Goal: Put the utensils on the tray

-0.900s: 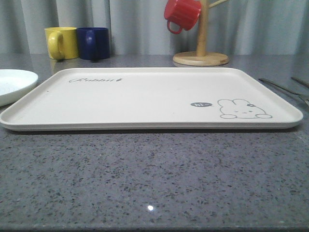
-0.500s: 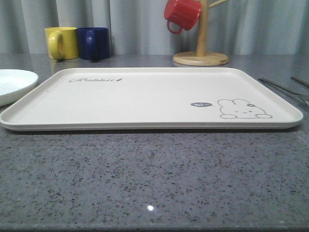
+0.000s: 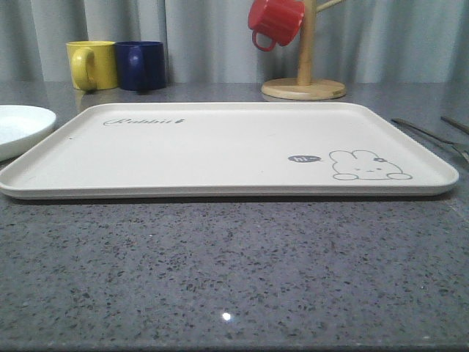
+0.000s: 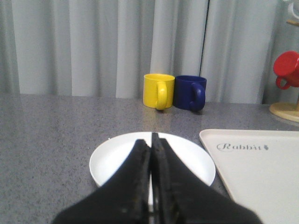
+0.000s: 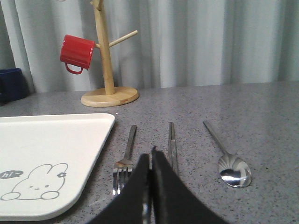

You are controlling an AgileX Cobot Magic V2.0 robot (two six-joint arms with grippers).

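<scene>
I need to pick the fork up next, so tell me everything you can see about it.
The fork is slim, shiny, silver-looking metal with a long straight handle and short tines. It lies flat on the grey speckled table, just off the tray edge, apart from it, tines toward the right end effector, handle pointing at the wooden mug tree. The chopsticks lie beside it, not touching. Nothing holds it.

The fork (image 5: pixel 124 161), chopsticks (image 5: pixel 172 147) and spoon (image 5: pixel 228 158) are shiny metal. The tray (image 3: pixel 220 147) looks smooth and dull. The table (image 3: pixel 234 271) is speckled stone.
</scene>
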